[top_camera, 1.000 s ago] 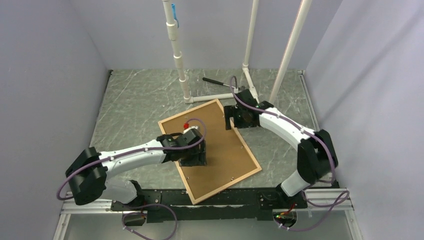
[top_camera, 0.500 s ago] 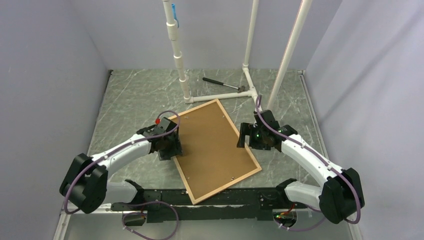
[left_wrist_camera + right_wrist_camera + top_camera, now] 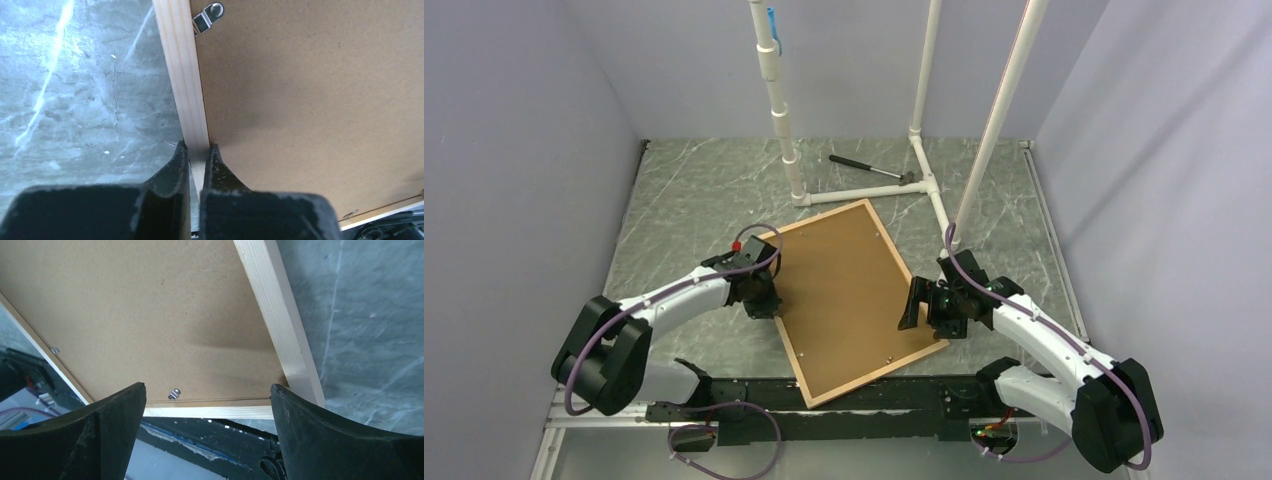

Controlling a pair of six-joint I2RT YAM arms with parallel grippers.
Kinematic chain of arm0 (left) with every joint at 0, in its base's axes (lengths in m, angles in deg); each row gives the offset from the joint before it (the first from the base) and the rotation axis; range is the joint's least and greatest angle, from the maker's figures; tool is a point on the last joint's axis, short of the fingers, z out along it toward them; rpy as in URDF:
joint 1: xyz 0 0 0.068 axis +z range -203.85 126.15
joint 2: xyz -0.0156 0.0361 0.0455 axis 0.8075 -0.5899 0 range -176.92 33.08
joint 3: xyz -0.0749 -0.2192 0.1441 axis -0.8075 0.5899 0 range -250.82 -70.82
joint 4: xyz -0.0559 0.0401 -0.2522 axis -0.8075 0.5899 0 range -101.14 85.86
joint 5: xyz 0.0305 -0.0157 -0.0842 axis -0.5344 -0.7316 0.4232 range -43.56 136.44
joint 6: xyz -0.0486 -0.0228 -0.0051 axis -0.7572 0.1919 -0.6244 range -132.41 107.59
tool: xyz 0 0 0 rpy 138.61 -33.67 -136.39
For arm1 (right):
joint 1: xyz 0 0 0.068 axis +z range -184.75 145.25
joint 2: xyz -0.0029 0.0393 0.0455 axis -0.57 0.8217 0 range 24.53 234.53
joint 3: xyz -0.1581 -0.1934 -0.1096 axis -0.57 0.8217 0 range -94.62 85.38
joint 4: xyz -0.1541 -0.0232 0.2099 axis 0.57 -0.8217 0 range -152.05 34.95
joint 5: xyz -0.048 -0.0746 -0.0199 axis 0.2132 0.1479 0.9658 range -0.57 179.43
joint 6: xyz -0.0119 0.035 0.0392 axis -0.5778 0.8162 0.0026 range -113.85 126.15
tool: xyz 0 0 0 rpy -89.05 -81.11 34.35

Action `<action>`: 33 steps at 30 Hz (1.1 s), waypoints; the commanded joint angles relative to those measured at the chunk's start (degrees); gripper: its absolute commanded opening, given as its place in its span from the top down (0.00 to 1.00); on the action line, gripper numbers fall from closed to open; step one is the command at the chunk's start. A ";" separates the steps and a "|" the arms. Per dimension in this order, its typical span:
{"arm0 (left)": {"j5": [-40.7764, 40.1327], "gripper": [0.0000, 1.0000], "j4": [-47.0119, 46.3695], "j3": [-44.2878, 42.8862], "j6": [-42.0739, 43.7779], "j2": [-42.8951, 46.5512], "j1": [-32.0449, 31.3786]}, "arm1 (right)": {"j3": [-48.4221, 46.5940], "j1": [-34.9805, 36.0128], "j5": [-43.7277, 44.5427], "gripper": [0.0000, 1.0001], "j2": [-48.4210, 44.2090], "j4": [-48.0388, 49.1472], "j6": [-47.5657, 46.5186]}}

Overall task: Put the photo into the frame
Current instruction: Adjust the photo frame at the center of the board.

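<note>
Left gripper [image 3: 196,150]: sat at the left rail of the frame [image 3: 185,85], about halfway along it. The fingers were drawn together with only a sliver of pale wood showing between the tips. Whether they pinched the rail could not be told.
Frame: lay back-side up on the grey marbled table [image 3: 684,200], between the two arms. It was turned so that its long sides ran from far left to near right.
Backing board [image 3: 844,295]: plain brown, filling the frame inside the narrow wood border.
Metal clip [image 3: 207,15]: sat on the board just inside the left rail, beyond the left fingertips.
Pipe stand [image 3: 779,100]: white tubes rose from the far side of the table, their base just beyond the frame's far corner.
Dark-handled tool [image 3: 864,167]: lay by the pipe base, apart from the frame.
Right gripper [image 3: 207,386]: hung over the frame's near right corner with its fingers spread wide and nothing between them.
</note>
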 commanded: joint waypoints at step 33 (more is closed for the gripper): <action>-1.22 1.00 2.19 9.08 -21.04 26.02 -12.67 | -1.23 0.05 -6.63 0.04 -1.90 -6.17 -1.06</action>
